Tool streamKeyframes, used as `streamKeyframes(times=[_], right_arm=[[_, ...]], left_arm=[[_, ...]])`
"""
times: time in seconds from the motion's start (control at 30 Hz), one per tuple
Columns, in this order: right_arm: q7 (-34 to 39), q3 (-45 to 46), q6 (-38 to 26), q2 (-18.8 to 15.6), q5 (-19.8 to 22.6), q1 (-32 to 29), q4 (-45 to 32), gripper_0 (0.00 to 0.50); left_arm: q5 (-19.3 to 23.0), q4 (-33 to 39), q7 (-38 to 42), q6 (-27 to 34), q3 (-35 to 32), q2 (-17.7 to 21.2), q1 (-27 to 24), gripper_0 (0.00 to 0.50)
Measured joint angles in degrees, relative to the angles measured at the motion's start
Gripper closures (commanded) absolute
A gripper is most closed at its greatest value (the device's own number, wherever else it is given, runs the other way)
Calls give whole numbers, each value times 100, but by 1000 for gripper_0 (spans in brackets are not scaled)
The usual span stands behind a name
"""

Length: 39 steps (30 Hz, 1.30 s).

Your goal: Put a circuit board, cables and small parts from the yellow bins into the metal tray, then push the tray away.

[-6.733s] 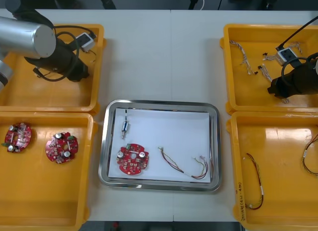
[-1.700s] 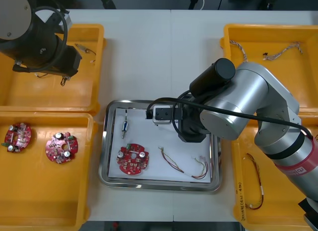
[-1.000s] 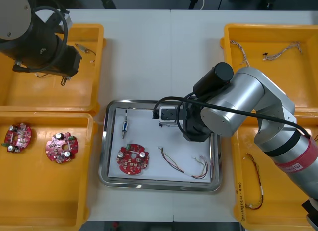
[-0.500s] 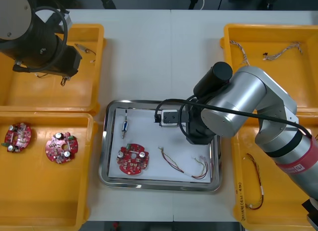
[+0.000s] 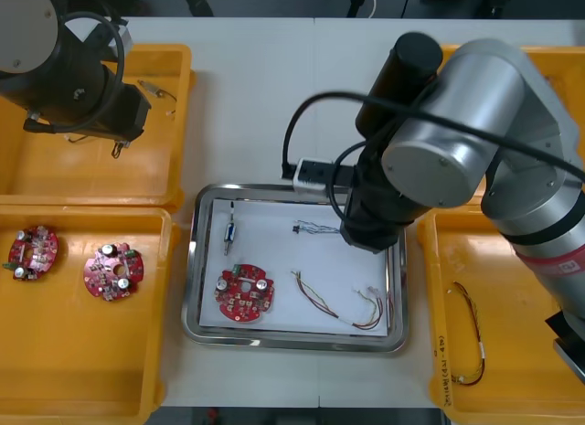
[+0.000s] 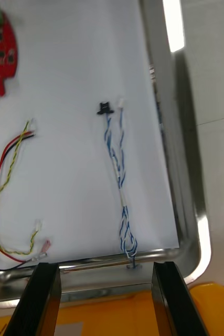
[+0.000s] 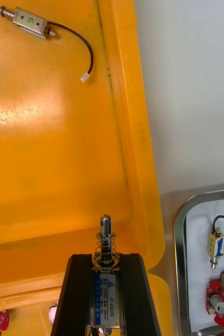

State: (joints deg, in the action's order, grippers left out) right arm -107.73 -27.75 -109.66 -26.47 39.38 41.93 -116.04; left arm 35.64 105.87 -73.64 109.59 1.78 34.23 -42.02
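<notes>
Metal tray point(image 5: 190, 260), corner hidden beneath right arm point(image 5: 457, 123)

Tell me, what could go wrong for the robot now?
The blue and white cable lies close beside the rim of the metal tray, one end against it near the open right gripper. It might snag or slide out when the tray is pushed. The left gripper holds a small metal part above a yellow bin; it could slip on the way.
</notes>
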Motion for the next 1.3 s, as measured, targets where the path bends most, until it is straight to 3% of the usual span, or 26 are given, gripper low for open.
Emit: streamKeyframes(times=[0.1, 0.2, 0.3, 0.4, 0.6, 0.83, 1.3], right_arm=[[770, 319, -10, -50, 264, 261, 2, 0], [919, 615, -13, -195, 619, 492, 38, 0], [1131, 886, -14, -434, 925, 650, 129, 0], [1787, 1128, -15, -742, 1078, 689, 164, 0], [2596, 1588, -16, -1394, 1151, 616, 237, 0], [3321, 2248, -17, -1771, 1206, 466, 789, 0], [3394, 3497, -17, -2284, 1084, -380, 1272, 0]], left_arm=[[0, 0, 0, 0, 0, 0, 0, 500], [1, 0, 0, 0, 0, 0, 0, 500], [5, 0, 0, 0, 0, -1, 0, 500], [6, 1, 0, 0, 0, -18, 0, 500], [-32, 8, 8, 0, 1, -236, -3, 500], [-348, 11, 352, 1, 243, -529, -73, 500], [-382, 14, 1949, 2, 1253, -853, -519, 500]])
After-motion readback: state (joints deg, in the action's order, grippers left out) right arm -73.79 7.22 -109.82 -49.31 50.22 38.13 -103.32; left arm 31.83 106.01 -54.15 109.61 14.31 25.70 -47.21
